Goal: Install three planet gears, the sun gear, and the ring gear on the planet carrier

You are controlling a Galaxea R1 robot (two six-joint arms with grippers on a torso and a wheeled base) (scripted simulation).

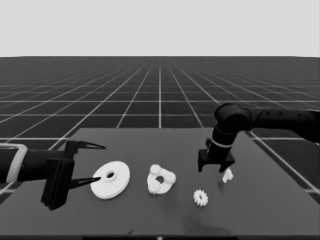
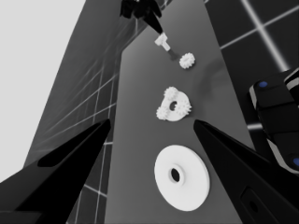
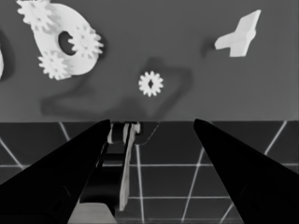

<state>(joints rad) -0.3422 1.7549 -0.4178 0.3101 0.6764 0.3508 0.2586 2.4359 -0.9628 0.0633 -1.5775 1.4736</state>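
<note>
The smaller round part [image 1: 161, 180] lies mid-table with three small gears [image 3: 85, 41] standing on it around its hole. A fourth gear [image 1: 200, 197] lies loose in front of it to the right [image 3: 151, 83]. Left of them the larger round part [image 1: 111, 179] lies flat. My right gripper [image 1: 215, 165] hangs open above the table, behind the loose gear and just left of the thin white piece [image 1: 227, 175]; nothing is between its fingers [image 3: 74, 158]. My left gripper [image 1: 101, 163] waits open at the table's left end, its lower fingertip beside the larger round part's rim.
In the right wrist view the table's front edge [image 3: 149, 121] runs close below the loose gear, with the floor grid past it. Dark machinery with blue lights [image 2: 275, 107] shows at the left wrist view's side.
</note>
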